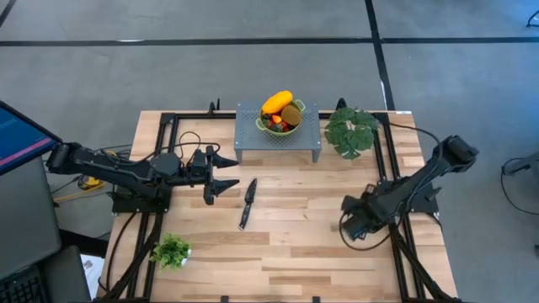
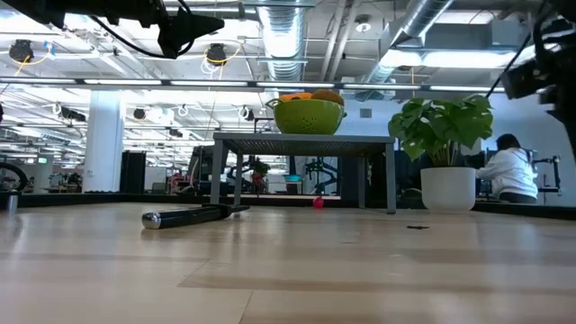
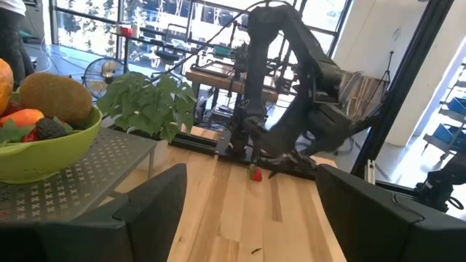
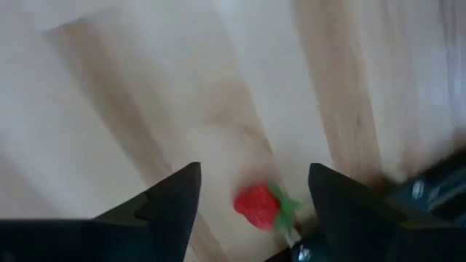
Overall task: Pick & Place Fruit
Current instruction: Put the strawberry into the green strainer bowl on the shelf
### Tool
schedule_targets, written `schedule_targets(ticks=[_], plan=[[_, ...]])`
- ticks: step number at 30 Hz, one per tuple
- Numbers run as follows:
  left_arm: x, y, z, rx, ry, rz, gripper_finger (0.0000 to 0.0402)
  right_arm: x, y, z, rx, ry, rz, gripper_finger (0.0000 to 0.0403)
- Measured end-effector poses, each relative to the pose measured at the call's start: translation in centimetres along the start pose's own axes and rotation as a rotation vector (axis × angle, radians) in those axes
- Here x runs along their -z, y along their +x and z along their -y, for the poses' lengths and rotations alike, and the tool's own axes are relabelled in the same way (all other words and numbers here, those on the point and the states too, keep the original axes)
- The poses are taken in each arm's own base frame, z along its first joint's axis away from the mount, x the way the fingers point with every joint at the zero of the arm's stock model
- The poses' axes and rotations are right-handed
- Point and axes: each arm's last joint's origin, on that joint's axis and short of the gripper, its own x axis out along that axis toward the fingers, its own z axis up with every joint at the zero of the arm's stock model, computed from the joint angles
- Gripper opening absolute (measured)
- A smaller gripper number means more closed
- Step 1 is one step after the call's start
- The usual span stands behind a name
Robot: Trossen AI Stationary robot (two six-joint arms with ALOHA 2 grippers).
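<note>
Most of the fruit sits in the green bowl (image 1: 281, 124) on the grey perforated stand (image 1: 310, 139) at the back of the table (image 1: 303, 252): the long yellow-orange fruit (image 1: 276, 102), the kiwi (image 1: 291, 115) and some small red, orange and dark pieces are piled in it. One strawberry (image 4: 257, 205) is out on the bare wood, close under the right gripper (image 4: 251, 200). The right wrist view has it lying on the table between the two fingers, jaws apart, nothing clamped. The left wrist view also shows that berry (image 3: 255, 173) on the wood right at the right arm's tip. The left gripper (image 1: 221, 172) hangs above the table left of the knife (image 1: 247, 202), jaws spread wide, holding nothing, parked. I can't tell from this which way the fruit is meant to go. Read as bowl to table, one piece is done and the bowl's contents remain; read as table to bowl, this berry is the last one out.
</note>
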Motion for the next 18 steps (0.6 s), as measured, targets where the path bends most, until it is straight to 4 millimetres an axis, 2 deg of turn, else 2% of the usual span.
schedule_targets(ticks=[4, 7, 11, 18], plan=[[0.0, 0.0, 0.0, 0.000, -0.003, 0.000, 0.0298, 1.6, 0.6, 1.7, -0.025, 0.172, 0.001, 0.0259], [0.0, 0.0, 0.0, 0.000, -0.005, -0.001, 0.0298, 2.6, 1.3, 2.5, -0.079, 0.235, 0.001, 0.0260], [0.0, 0.0, 0.0, 0.000, -0.005, -0.003, 0.0298, 3.4, 2.0, 3.0, -0.145, 0.254, 0.023, 0.0260], [0.0, 0.0, 0.0, -0.001, -0.005, -0.003, 0.0298, 3.1, 2.4, 2.6, -0.110, 0.249, -0.006, 0.0260]])
